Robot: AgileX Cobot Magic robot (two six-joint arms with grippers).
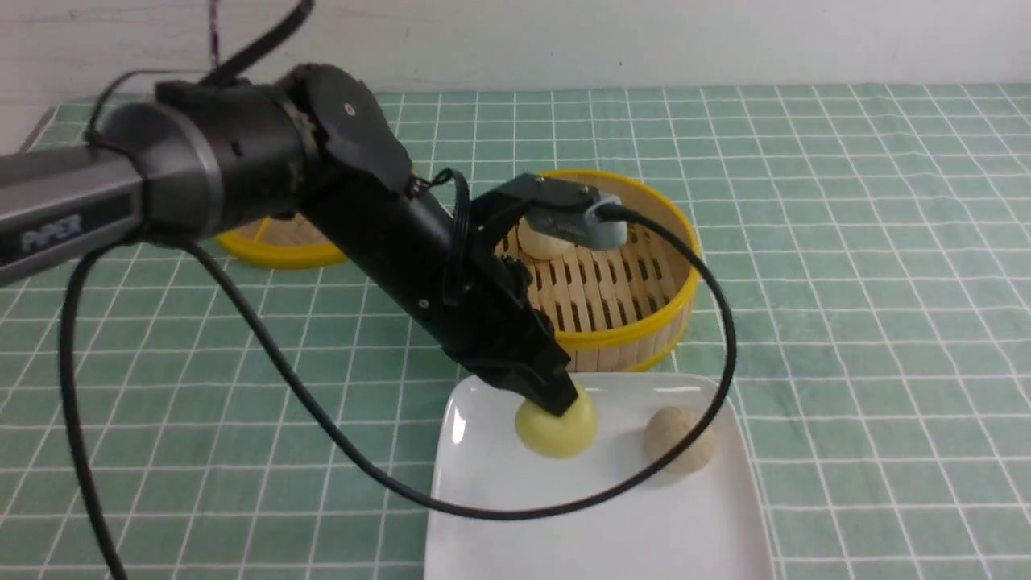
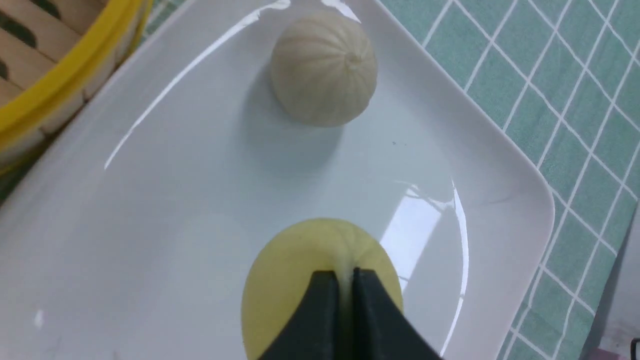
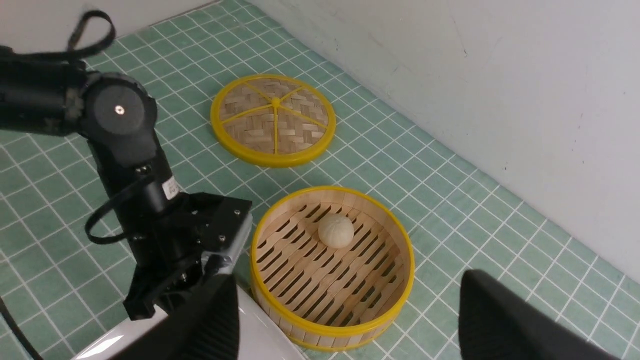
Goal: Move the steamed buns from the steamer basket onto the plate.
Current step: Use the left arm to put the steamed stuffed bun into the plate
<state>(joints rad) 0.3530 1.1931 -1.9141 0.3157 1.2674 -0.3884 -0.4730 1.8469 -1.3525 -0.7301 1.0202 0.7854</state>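
Observation:
My left gripper (image 1: 556,400) (image 2: 344,280) is shut on the pinched top of the yellow steamed bun (image 1: 556,431) (image 2: 295,270). That bun hangs just above the white plate (image 1: 596,524) (image 2: 190,200) near its far edge. A pale bun (image 1: 678,439) (image 2: 324,67) rests on the plate beside it. Another pale bun (image 1: 541,240) (image 3: 336,230) lies in the steamer basket (image 1: 675,242) (image 3: 406,250), partly hidden by the left wrist in the front view. My right gripper (image 3: 346,277) hangs open high up, off to the near right of the basket, holding nothing.
The woven yellow-rimmed lid (image 3: 272,120) (image 1: 274,250) lies flat on the green checked cloth to the left of the basket, mostly behind the left arm in the front view. A black cable (image 1: 564,507) loops over the plate. A white wall (image 3: 500,75) runs along the far side.

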